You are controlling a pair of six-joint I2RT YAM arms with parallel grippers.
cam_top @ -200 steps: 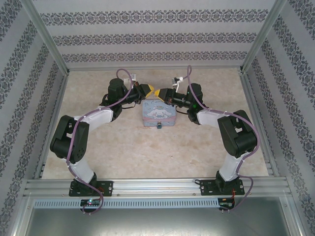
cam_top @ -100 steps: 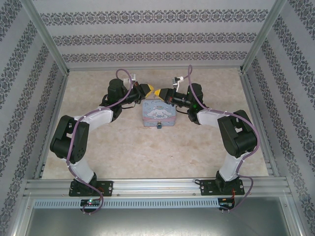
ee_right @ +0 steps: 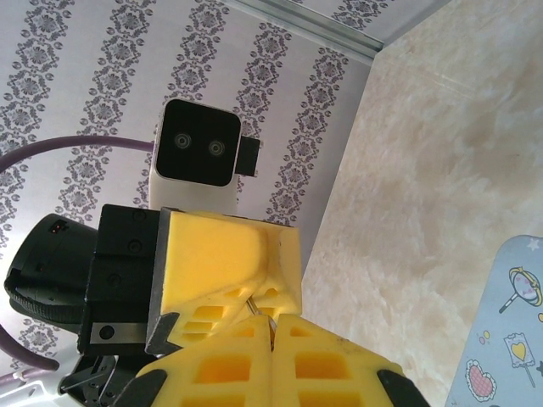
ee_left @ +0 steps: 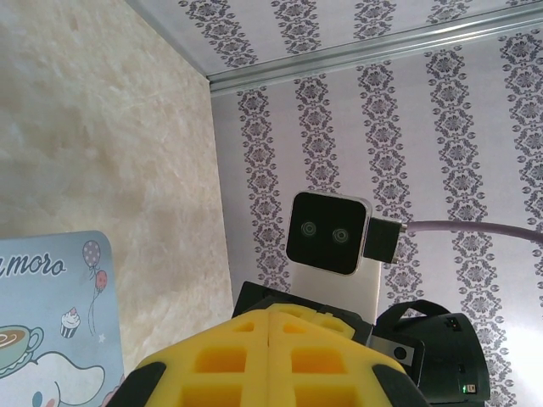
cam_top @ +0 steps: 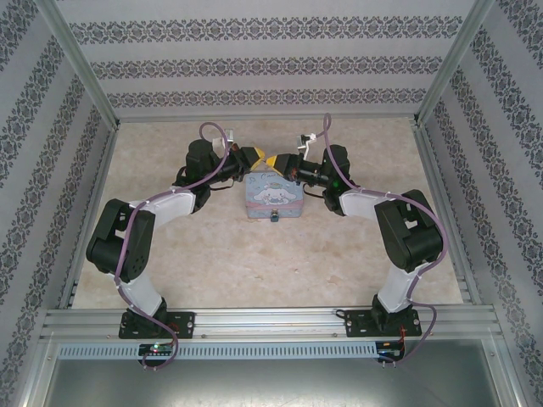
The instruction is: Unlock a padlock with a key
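The tiny dark padlock [cam_top: 274, 218] hangs at the near front of the pale-blue cartoon tin [cam_top: 273, 193]. Above the tin's far edge my two grippers meet tip to tip. My left gripper [cam_top: 258, 157] is shut, its yellow pads [ee_left: 237, 356] pressed flat together. My right gripper [cam_top: 277, 159] is shut too. A thin silvery key [ee_right: 259, 307] sticks out of the right gripper's [ee_right: 273, 326] seam and runs into the tips of the left fingers [ee_right: 221, 254]. The key's head is hidden between the pads.
The tin's printed lid fills a corner of each wrist view [ee_left: 51, 331] [ee_right: 509, 339]. Patterned walls [cam_top: 271, 64] close in the marbled table [cam_top: 254, 271] on three sides, with aluminium posts at the back corners.
My left arm has stayed in place. The right arm, tin and padlock have stayed put.
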